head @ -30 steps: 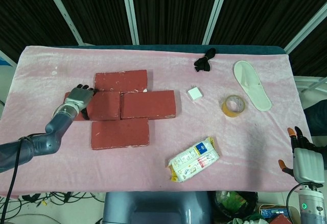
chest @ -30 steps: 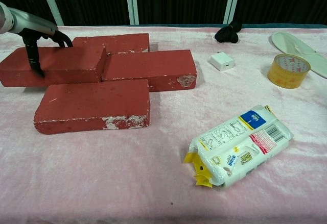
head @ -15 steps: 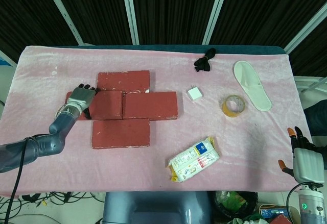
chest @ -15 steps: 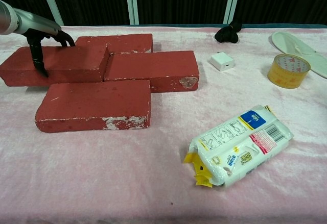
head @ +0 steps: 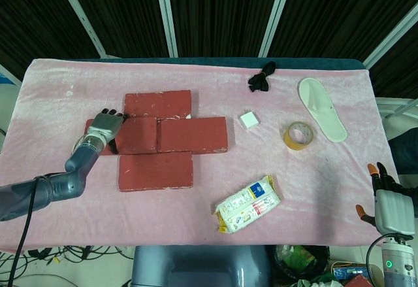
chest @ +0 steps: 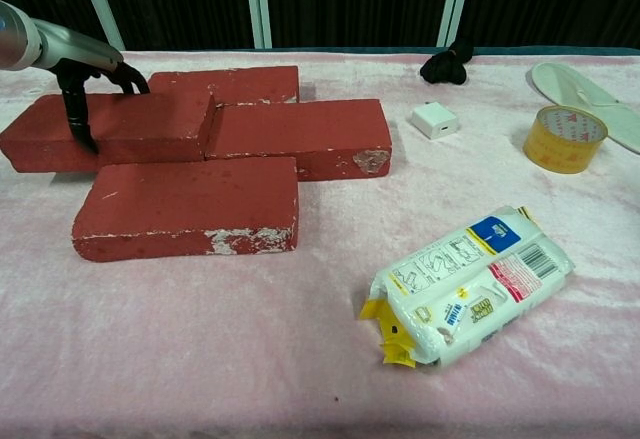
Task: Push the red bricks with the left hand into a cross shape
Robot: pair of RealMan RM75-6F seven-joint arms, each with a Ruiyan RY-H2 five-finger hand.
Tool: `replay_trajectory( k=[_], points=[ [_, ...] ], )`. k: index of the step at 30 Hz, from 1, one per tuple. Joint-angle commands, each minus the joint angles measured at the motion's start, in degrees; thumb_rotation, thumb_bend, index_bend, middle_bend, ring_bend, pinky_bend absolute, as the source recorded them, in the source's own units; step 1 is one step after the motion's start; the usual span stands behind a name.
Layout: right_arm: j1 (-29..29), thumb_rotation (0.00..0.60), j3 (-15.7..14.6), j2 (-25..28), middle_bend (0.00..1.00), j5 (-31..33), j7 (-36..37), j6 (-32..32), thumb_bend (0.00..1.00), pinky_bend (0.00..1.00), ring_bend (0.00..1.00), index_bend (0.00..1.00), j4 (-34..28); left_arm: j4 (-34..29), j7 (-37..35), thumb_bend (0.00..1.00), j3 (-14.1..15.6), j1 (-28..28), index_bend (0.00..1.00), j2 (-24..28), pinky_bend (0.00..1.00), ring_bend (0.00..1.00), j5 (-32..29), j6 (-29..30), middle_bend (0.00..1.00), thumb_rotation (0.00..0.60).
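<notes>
Bare pink cloth (head: 59, 97) lies open left of and behind the red bricks (head: 173, 136). To their right, the white charger (head: 248, 119), tape roll (head: 298, 135), slipper (head: 321, 108) and wet wipes packet (head: 248, 203) obstruct passage.

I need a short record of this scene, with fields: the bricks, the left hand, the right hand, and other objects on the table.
bricks: four red bricks lying flat and close together on the pink cloth
left hand: left hand holds the leftmost brick, thumb on its near side, fingers on its far side
right hand: right hand at the near right table edge, holds nothing, fingers apart
other objects: white charger, tape roll, white slipper, black cloth, wet wipes packet
</notes>
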Motion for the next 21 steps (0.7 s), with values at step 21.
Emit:
replay_trajectory(
  k=[21],
  points=[
    [0.08, 0.600, 0.06, 0.07, 0.01, 0.44, -0.40, -0.06, 0.15, 0.24, 0.15, 0.08, -0.15, -2.64, -0.80, 0.00, -0.48, -0.57, 0.00, 1.25, 0.00, 0.00, 0.03, -0.88, 0.03, 0.600]
  ],
)
